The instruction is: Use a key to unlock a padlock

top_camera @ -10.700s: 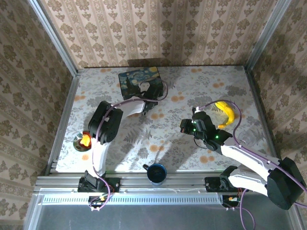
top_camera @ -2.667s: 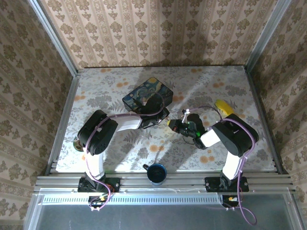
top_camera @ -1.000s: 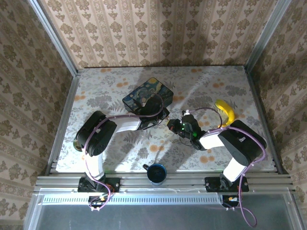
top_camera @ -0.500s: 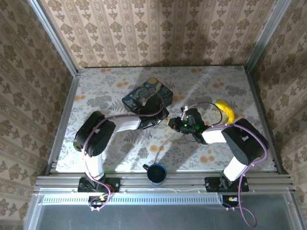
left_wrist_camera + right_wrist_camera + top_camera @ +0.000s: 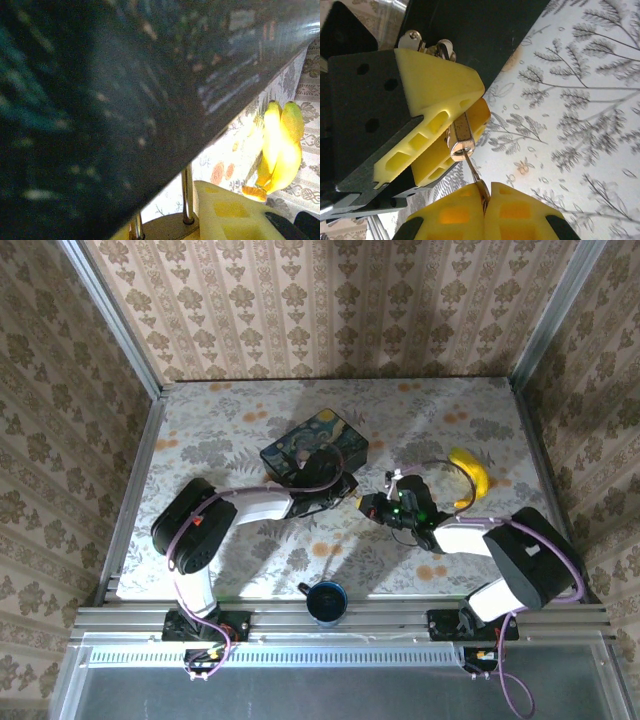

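Mid-table, just off the dark blue box [image 5: 300, 445]'s near edge, the left gripper [image 5: 345, 485] clamps the padlock [image 5: 459, 140] and the right gripper [image 5: 484, 192] pinches the key [image 5: 475, 175], tip right at the keyhole. Looks like the key is being drawn back out to me; next the right hand moves off, then opens.

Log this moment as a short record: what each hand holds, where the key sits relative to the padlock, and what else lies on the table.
left hand: shut on the small brass-coloured padlock, right beside the dark blue painted box
right hand: shut on the thin metal key
key to padlock: blade tip at the keyhole; depth cannot be told
thin silver shackle: legs run from the padlock body up behind the box's edge
other items: yellow banana right of the hands; dark blue cup at the near edge
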`<action>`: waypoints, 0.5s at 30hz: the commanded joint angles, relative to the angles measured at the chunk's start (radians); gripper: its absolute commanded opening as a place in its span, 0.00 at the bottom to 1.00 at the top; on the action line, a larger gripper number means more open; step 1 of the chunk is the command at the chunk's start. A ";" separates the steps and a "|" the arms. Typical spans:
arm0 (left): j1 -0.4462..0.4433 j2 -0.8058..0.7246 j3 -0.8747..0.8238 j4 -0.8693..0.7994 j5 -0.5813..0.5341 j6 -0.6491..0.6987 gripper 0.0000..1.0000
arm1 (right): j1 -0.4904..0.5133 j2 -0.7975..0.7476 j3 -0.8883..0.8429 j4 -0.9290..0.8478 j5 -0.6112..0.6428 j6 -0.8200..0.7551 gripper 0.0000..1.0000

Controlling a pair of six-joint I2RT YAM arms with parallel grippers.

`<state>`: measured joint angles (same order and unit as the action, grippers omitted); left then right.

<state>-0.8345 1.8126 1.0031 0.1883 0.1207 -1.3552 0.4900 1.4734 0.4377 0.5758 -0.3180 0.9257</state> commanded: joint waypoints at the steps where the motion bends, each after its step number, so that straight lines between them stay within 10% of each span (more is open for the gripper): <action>1: -0.009 -0.027 -0.011 0.008 0.001 -0.027 0.00 | -0.005 -0.075 -0.020 -0.004 0.109 0.017 0.00; 15: -0.020 0.027 0.020 0.022 -0.001 -0.081 0.00 | 0.061 -0.190 -0.115 0.004 0.213 0.031 0.00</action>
<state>-0.8459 1.8164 0.9943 0.1837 0.1188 -1.3968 0.5266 1.2755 0.3344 0.5240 -0.1570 0.9455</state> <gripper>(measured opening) 0.287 0.042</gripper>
